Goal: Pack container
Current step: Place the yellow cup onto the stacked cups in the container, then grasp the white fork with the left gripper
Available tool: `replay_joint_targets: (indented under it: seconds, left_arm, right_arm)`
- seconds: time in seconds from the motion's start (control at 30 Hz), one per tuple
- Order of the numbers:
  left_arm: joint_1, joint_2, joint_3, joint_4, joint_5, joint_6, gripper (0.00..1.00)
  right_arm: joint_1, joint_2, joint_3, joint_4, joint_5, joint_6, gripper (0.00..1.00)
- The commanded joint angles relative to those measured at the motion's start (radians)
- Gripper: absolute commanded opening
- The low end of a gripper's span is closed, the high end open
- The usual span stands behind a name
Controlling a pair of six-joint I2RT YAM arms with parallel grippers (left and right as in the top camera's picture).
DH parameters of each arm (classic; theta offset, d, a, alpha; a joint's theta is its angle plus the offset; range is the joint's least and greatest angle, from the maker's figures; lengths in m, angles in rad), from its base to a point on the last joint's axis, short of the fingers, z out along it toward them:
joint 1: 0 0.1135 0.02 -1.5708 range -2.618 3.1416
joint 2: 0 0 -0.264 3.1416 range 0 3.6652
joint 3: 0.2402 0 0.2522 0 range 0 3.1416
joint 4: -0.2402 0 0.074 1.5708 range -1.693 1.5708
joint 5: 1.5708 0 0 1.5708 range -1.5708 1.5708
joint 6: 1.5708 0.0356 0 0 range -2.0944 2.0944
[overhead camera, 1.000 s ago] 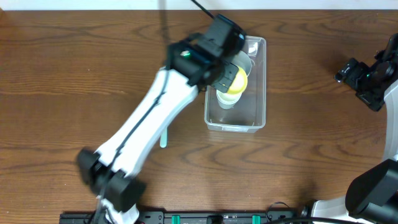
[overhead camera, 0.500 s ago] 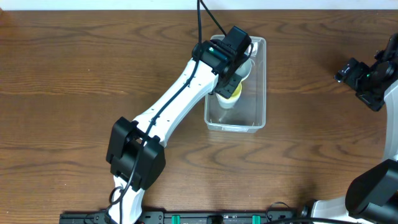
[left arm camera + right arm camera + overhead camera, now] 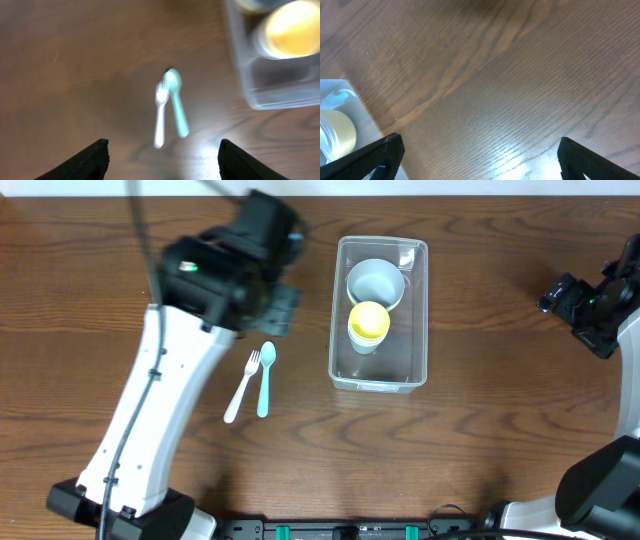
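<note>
Withdrawn from the container [image 3: 379, 384], left pincer [image 3: 162, 145] gapes empty; one bowl [image 3: 375, 280], two cups [image 3: 368, 323] inside, one fork [image 3: 243, 385], one spoon [image 3: 265, 378] outside.

Clear rectangular container [image 3: 379, 376] upright on wood, lengthwise, cups inside.

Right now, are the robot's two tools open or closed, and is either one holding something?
Left tool: open, holding nothing.
Right tool: open, holding nothing.
</note>
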Motion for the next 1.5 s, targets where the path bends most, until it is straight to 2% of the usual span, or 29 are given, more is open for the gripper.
replay_joint_targets:
  seconds: [0.0, 0.13, 0.47, 0.57, 0.77, 0.97, 1.03, 1.13, 1.23, 1.37, 1.47]
  left_arm:
    - [0.085, 0.051, -0.128, -0.008, 0.001, -0.044, 0.7]
    - [0.163, 0.051, -0.357, 0.138, 0.109, -0.043, 0.7]
    - [0.222, 0.051, -0.835, 0.536, 0.108, -0.032, 0.69]
    - [0.243, 0.051, -0.91, 0.612, 0.109, -0.032, 0.65]
    - [0.246, 0.051, -1.051, 0.795, 0.143, 0.064, 0.64]
    - [0.246, 0.051, -1.12, 0.907, 0.143, 0.078, 0.62]
    - [0.246, 0.051, -1.126, 0.918, 0.143, 0.077, 0.53]
    - [0.246, 0.051, -1.125, 0.917, 0.143, 0.077, 0.27]
    - [0.246, 0.049, -1.123, 0.909, 0.143, 0.077, 0.14]
    - [0.246, 0.027, -1.074, 0.839, 0.143, 0.077, 0.12]
    - [0.245, -0.025, -0.969, 0.721, 0.143, 0.075, 0.11]
  right_arm:
    - [-0.006, 0.005, -0.002, 0.0, 0.006, -0.001, 0.99]
    - [-0.006, 0.005, -0.002, 0.0, 0.006, -0.001, 0.99]
    - [-0.006, 0.005, -0.002, 0.0, 0.006, -0.001, 0.99]
    - [-0.006, 0.005, -0.002, 0.0, 0.006, -0.001, 0.99]
    - [-0.006, 0.005, -0.002, 0.0, 0.006, -0.001, 0.99]
    - [-0.006, 0.005, -0.002, 0.0, 0.006, -0.001, 0.99]
    - [-0.006, 0.005, -0.002, 0.0, 0.006, -0.001, 0.99]
    - [-0.006, 0.005, -0.002, 0.0, 0.006, -0.001, 0.99]
    - [-0.006, 0.005, -0.002, 0.0, 0.006, -0.001, 0.99]
    - [-0.006, 0.005, -0.002, 0.0, 0.006, -0.001, 0.99]
    - [-0.006, 0.005, -0.002, 0.0, 0.006, -0.001, 0.99]
